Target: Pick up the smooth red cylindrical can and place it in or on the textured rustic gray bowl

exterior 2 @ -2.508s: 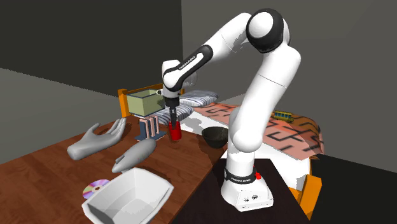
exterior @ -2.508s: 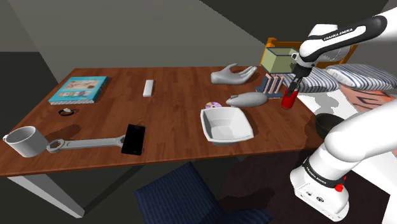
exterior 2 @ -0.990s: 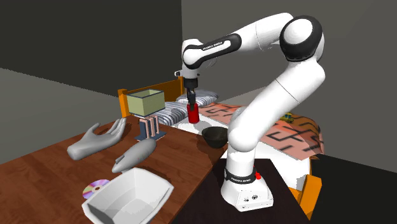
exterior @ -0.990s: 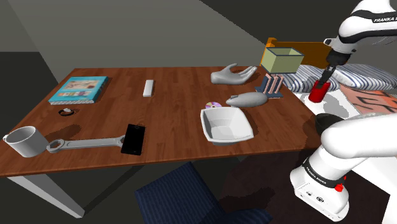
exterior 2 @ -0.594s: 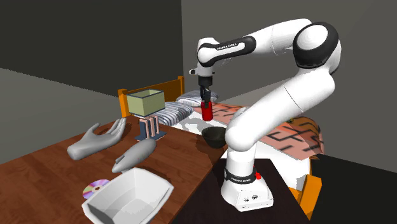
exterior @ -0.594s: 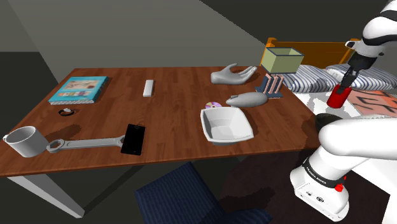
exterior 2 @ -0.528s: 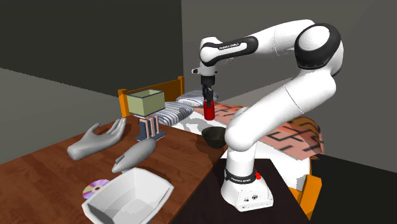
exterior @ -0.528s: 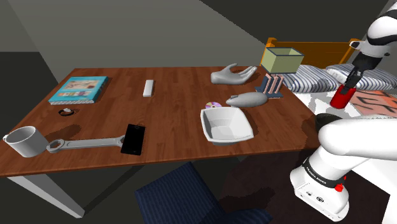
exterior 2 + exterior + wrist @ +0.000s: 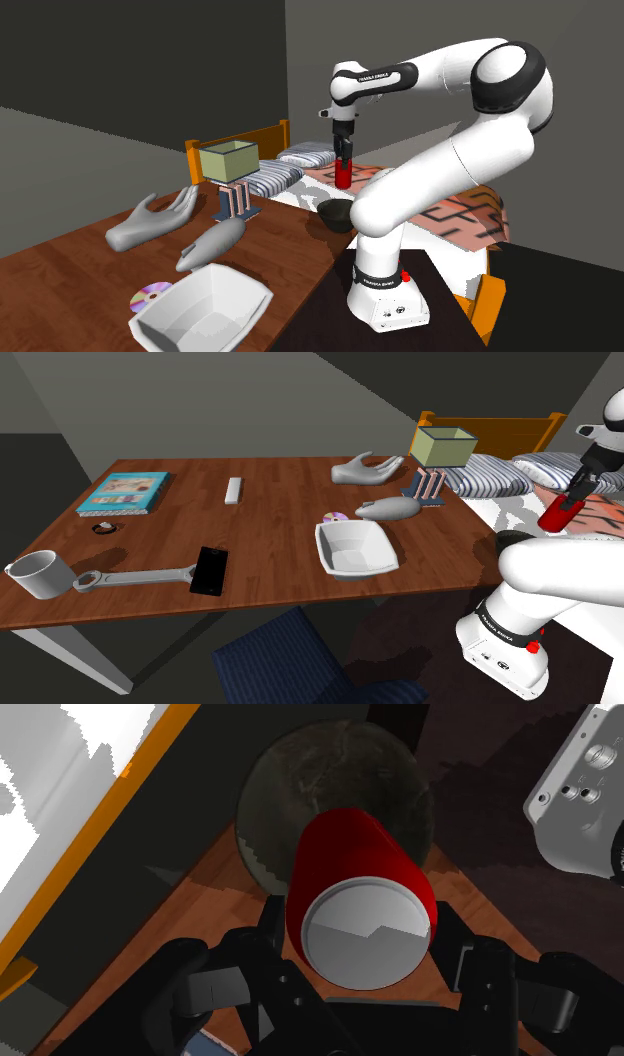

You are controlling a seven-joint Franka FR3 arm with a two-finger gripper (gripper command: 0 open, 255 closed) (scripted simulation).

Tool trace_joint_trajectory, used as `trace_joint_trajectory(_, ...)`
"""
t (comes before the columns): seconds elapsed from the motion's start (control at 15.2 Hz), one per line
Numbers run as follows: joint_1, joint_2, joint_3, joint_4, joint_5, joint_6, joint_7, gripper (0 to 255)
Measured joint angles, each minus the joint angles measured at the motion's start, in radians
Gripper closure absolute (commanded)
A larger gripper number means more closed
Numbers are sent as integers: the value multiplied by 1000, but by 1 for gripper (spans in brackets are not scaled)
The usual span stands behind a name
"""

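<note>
One red can (image 9: 344, 176) sits clasped in the gripper (image 9: 360, 922), held in the air above one dark bowl (image 9: 337, 212), which looks empty. One white dish (image 9: 352, 568) on the table (image 9: 270, 522) is empty too.

Under can (image 9: 344, 176): open air down to bowl (image 9: 337, 212), nothing between.
Bowl's stand side: lower arm link (image 9: 400, 190) just beside it.
Table side: rack (image 9: 238, 200) and box (image 9: 228, 160) well apart.

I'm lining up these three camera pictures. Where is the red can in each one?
Shoulder view: red can at the far right, up-right of the dark bowl.
Second exterior view: centre, above the dark bowl.
Wrist view: centre, clasped by the gripper, over the dark bowl.
Shared landmark: the dark bowl.
</note>
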Motion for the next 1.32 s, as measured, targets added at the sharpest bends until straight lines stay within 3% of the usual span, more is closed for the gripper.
trace_joint_trajectory(1.06,-16,52,-133,-159,-106,216,12,255)
trace_joint_trajectory(1.32,-12,60,-141,-165,-111,231,15,255)
